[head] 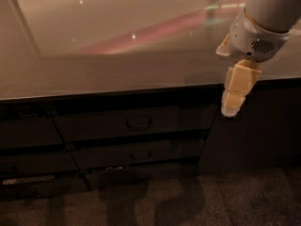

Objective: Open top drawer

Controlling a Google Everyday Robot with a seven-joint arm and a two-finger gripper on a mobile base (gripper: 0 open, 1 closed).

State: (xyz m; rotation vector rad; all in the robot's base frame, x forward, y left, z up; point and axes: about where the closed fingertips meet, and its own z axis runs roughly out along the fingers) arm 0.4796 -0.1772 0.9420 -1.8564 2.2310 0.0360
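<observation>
The top drawer point(108, 124) is a wide dark front just under the countertop edge, with a small dark loop handle point(138, 124) at its centre. It sits flush with the cabinet, closed. My gripper point(231, 108) is pale cream and hangs pointing down from the white wrist point(254, 39) at the upper right. Its tip is in front of the cabinet face at the drawer's right end, well to the right of the handle and a little above it.
A glossy countertop point(117, 55) with pink reflections overhangs the drawers. Two narrower drawers point(141, 155) point(136, 175) with similar handles are stacked below. A plain dark panel point(258, 131) stands on the right, dark fronts point(28, 135) on the left, carpeted floor point(188, 201) below.
</observation>
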